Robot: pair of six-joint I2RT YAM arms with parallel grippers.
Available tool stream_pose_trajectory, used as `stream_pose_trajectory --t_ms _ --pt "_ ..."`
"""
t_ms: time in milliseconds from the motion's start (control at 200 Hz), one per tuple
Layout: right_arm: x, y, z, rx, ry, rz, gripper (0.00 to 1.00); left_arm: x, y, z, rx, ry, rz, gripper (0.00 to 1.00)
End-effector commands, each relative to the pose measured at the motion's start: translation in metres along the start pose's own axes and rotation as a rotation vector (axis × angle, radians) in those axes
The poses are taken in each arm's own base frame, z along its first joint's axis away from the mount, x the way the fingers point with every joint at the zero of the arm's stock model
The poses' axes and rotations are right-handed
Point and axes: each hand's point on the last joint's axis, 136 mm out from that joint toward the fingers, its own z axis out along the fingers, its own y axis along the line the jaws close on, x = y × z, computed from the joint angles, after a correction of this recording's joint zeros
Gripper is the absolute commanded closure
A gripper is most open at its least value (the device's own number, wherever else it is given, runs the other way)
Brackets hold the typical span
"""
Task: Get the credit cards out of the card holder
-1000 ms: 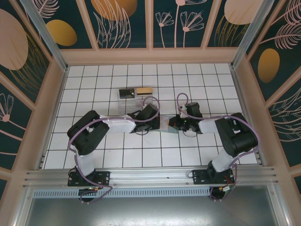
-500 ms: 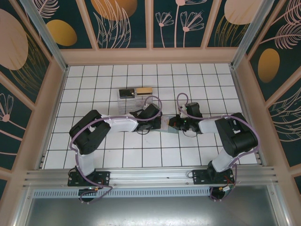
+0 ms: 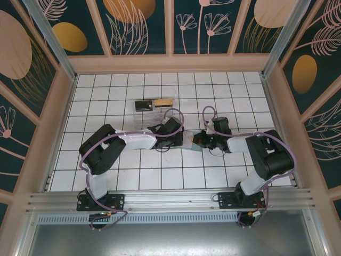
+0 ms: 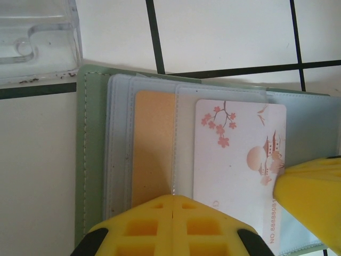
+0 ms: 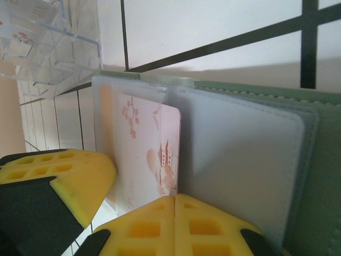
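"Where is the card holder (image 4: 93,160)?"

"It lies open on the white surface (image 4: 224,32), between the left fingers (image 4: 173,205) and the right fingers (image 5: 175,213). Both tips sit over its open pages."

"Are they holding anything?"

"Both pairs are squeezed tight shut. The left pair has a clear pocket, the right pair the white card's edge."

"And the cards?"

"A gold card (image 4: 154,144) sits in a clear pocket, just ahead of the left fingers. A white card (image 4: 240,154) with pink flowers lies next to it, between the two tips. I can't tell if it has slid partway out."

"So which step is this?"

"I think it's the start of pulling one out. These two cards are not out yet."

"What comes next?"

"I guess one pair should press the holder down. The other should stay shut on the white card's edge and slide it out. The cards are thin and flat, so they could slip."
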Motion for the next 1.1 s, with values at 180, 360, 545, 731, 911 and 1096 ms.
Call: stream_pose_trajectory --t_ms 180,360,545,731,911,1096 --pt "0.016 -0.03 -0.009 0.093 0.019 0.043 1.0 0.035 0.054 0.014 -0.186 0.099 -0.007 1.0" --pt "0.014 -0.036 -0.018 0.092 0.001 0.055 1.0 0.034 0.053 0.015 -0.184 0.098 -0.005 1.0" --pt "0.017 -0.041 -0.031 0.085 -0.014 0.07 1.0 0.033 0.051 0.014 -0.179 0.098 0.0 1.0" --pt "0.018 -0.04 -0.052 0.069 -0.069 0.081 1.0 0.031 0.049 0.014 -0.168 0.094 0.002 1.0" --pt "0.004 -0.01 -0.076 0.007 -0.152 0.015 1.0 0.018 0.033 0.005 -0.12 0.053 -0.002 1.0" --pt "-0.019 0.021 -0.094 -0.03 -0.206 -0.056 1.0 -0.024 -0.008 -0.026 0.014 -0.078 -0.026 0.77"
